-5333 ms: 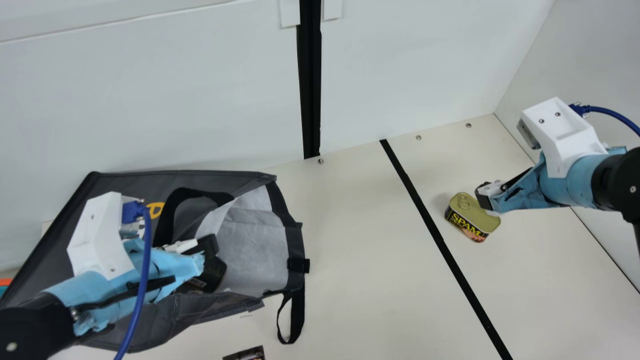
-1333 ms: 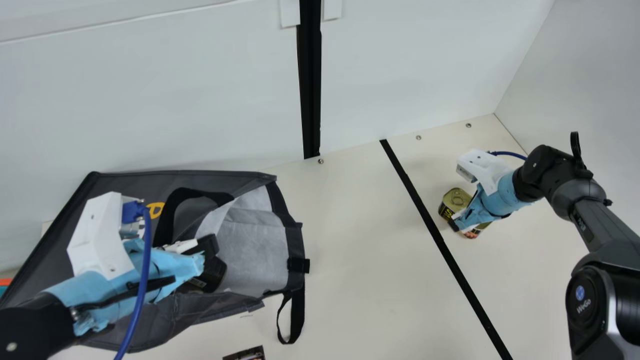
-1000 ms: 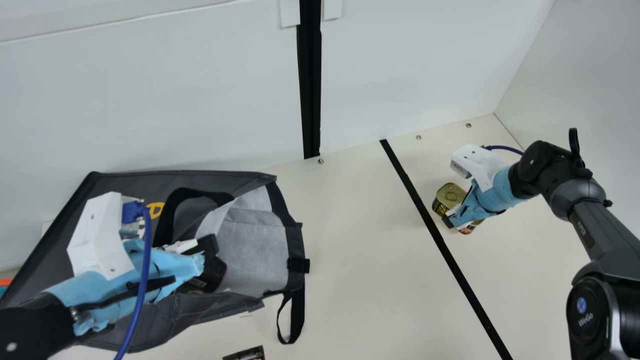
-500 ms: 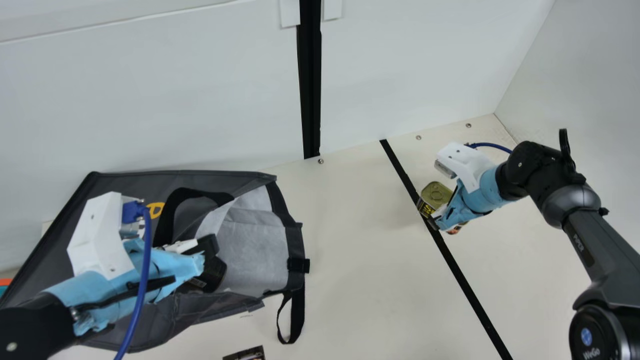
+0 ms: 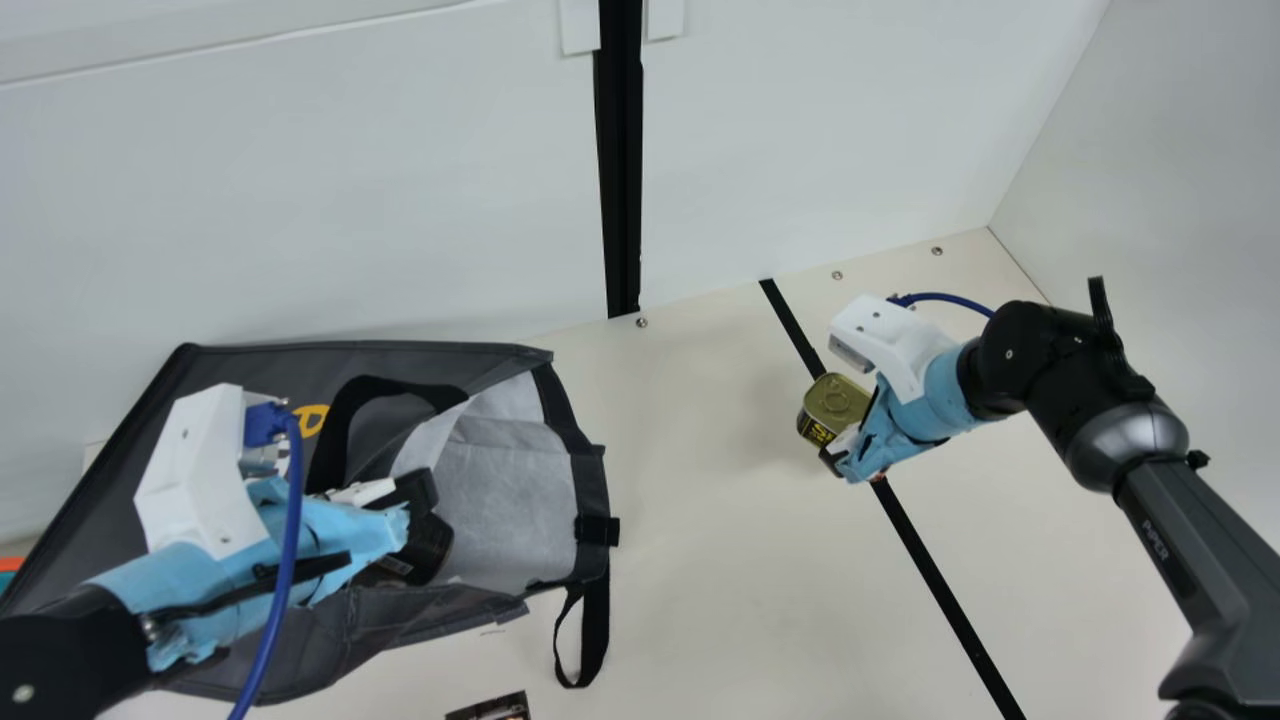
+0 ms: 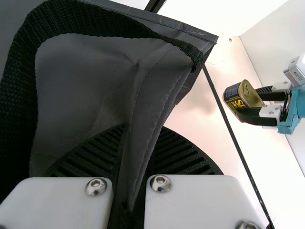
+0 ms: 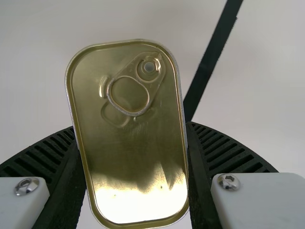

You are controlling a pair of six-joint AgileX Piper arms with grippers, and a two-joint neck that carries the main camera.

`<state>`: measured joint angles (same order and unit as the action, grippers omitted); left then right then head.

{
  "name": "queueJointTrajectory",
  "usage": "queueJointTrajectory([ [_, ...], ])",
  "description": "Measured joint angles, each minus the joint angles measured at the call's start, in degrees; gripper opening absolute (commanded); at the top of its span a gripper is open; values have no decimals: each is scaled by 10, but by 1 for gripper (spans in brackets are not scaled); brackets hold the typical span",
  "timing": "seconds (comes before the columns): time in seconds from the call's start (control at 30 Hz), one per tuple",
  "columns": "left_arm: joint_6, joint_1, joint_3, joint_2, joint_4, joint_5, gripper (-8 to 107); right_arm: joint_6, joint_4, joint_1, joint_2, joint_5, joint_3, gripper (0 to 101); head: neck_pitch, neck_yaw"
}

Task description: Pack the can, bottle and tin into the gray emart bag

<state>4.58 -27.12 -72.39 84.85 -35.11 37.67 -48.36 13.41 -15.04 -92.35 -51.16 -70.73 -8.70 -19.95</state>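
Tin (image 5: 833,398): in R gripper (image 7: 131,138), fingers spread only to tin's width, one on each long side; ring-pull lid faces R wrist cam. Looks clear of table, near the black strip (image 5: 940,580), well apart from bag mouth.

L gripper (image 6: 143,136): fingers closed on bag's fabric edge, cloth folded btwn them. Gray bag (image 5: 490,352) lies on its side, mouth toward R arm, pale lining (image 5: 510,490) showing; strap loop (image 5: 594,640) hangs out on table by the mouth.

Handling (est.): tin rigid, prob. full, so heavy for its size; smooth metal, may slip or pivot if pinched off-centre. Not fragile, but keep off ring tab (image 7: 128,95). Best hold = mid long sides, approx. as now, maybe slightly nearer centre. Bag soft, light, floppy; hold at rim, else mouth may sag/drag when tin goes in. Strap could snag.

Step (judged): carry tin to bag, L keeping mouth open. Next: travel across w/ clearance, go in low past rim, then release. Risk: knocking rim or L fingers.

Surface: table (image 5: 720,600) cream, matte, flat; screws along back edge. Small dark printed item (image 5: 490,708) near bag, at bottom of main view; can't ID.

Room: plain white back panel (image 5: 300,200) w/ dark upright strip (image 5: 622,160); pale side panel (image 5: 1180,200) beyond R arm.
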Motion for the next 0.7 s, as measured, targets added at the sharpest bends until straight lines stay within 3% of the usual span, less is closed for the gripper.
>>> queueJointTrajectory([
  [0.7,0,0,0,0,0,0,10,32,2,88,76,-21,39,0,0,0],
])
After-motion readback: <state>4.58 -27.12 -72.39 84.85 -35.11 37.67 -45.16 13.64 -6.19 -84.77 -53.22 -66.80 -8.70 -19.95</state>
